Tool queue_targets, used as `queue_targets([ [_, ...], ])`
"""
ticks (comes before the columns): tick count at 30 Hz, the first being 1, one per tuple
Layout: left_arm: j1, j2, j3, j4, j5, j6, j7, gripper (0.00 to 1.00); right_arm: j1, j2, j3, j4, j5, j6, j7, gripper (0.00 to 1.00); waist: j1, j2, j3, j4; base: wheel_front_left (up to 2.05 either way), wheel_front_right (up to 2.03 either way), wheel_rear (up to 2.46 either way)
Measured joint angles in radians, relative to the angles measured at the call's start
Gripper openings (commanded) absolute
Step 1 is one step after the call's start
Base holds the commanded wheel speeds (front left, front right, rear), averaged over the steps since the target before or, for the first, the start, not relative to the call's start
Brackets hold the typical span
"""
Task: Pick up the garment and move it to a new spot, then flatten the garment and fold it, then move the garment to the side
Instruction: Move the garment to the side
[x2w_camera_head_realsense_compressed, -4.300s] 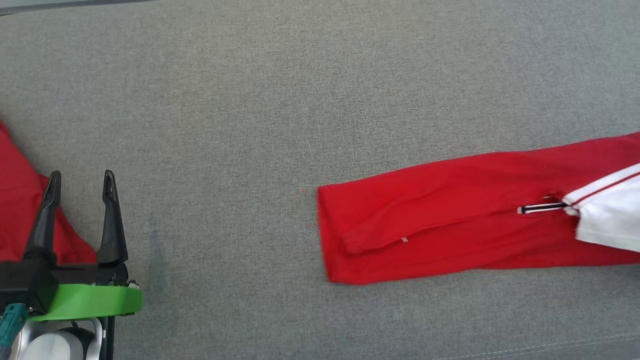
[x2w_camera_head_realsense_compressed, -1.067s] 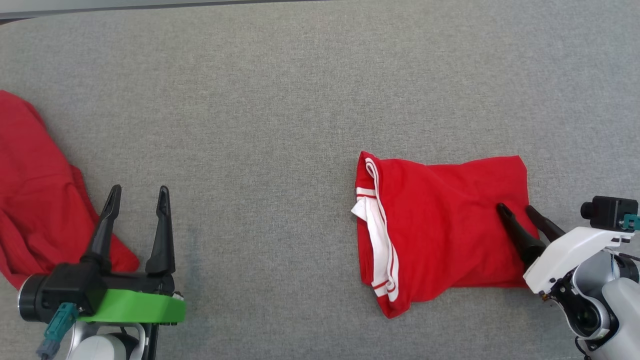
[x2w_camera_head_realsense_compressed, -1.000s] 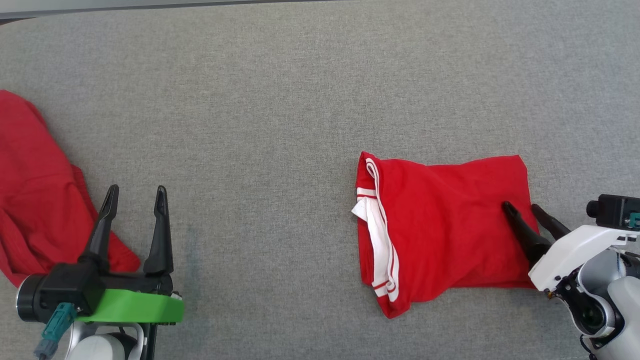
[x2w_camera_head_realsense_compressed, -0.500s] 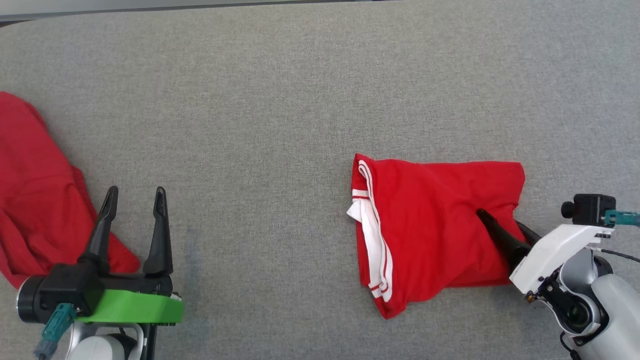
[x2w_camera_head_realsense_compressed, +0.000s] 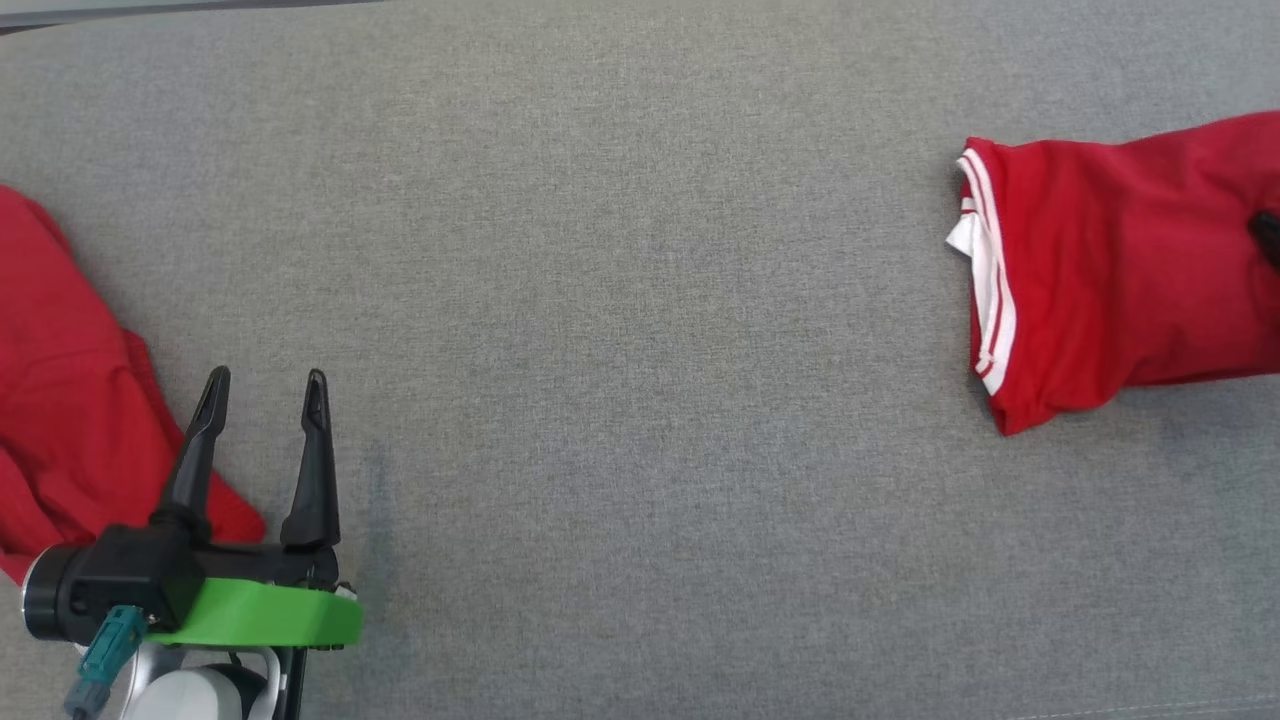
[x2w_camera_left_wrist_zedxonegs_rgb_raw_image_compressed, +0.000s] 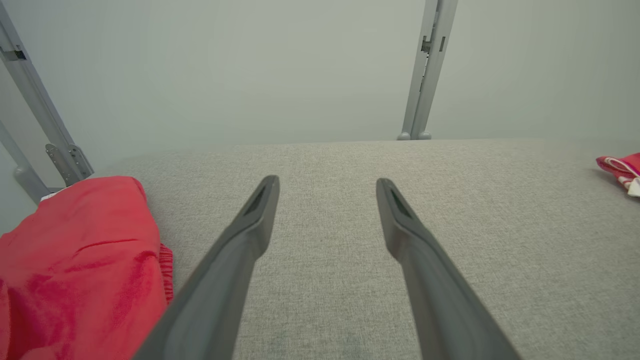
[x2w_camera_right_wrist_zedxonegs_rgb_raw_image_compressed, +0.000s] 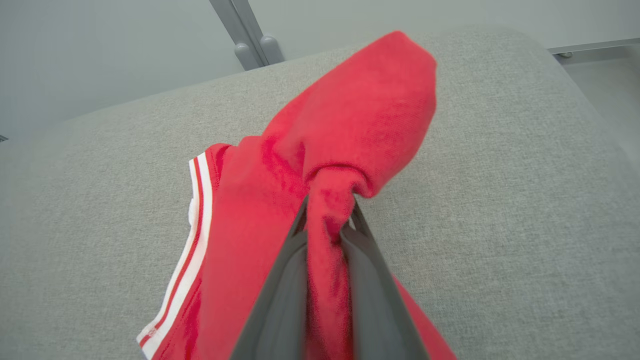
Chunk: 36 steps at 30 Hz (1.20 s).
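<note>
The right gripper (x2w_camera_right_wrist_zedxonegs_rgb_raw_image_compressed: 327, 215) pinches a bunched fold of the red garment (x2w_camera_right_wrist_zedxonegs_rgb_raw_image_compressed: 350, 115) (striped hem (x2w_camera_right_wrist_zedxonegs_rgb_raw_image_compressed: 197, 240) to its left).

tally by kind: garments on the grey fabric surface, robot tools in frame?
Garments: 2 (folded red garment with white-striped trim; crumpled plain red garment)
Tools: 2 (left tool, open and holding nothing; right tool, shut on the folded garment)
Total: 4
</note>
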Motion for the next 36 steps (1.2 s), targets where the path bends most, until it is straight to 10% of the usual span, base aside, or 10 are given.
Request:
queue_targets([
  [16, -0.027, 0.013, -0.033, 0.005, 0.022, -0.026, 0.0, 1.0, -0.084, -0.166, -0.031, 0.163, -0.144, -0.091, 0.052, 0.0, 0.0, 0.0, 0.067, 0.033, 0.0, 0.0, 0.0],
  [17, -0.026, 0.012, -0.033, 0.009, 0.022, -0.026, 0.0, 1.0, -0.092, -0.169, -0.02, 0.167, -0.176, -0.1, 0.034, 0.09, 0.0, 0.0, 0.07, 0.036, 0.0, 0.0, 0.0],
  [19, -0.026, 0.011, -0.035, 0.018, 0.022, -0.026, 0.0, 1.0, -0.113, -0.166, -0.015, 0.172, -0.224, -0.109, -0.009, 0.86, 0.0, 0.0, 0.074, 0.041, 0.0, 0.0, 0.0],
  [20, -0.026, 0.01, -0.037, 0.023, 0.022, -0.026, 0.0, 1.0, -0.124, -0.165, -0.014, 0.177, -0.241, -0.115, -0.029, 1.0, 0.0, 0.0, 0.074, 0.042, 0.0, 0.0, 0.0],
  [36, -0.045, -0.019, 0.009, 0.052, -0.02, -0.015, 0.0, 1.0, -0.128, -0.091, -0.04, 0.164, -0.344, -0.132, -0.294, 1.0, 0.0, 0.0, 0.017, 0.006, 0.0, 0.0, 0.0],
])
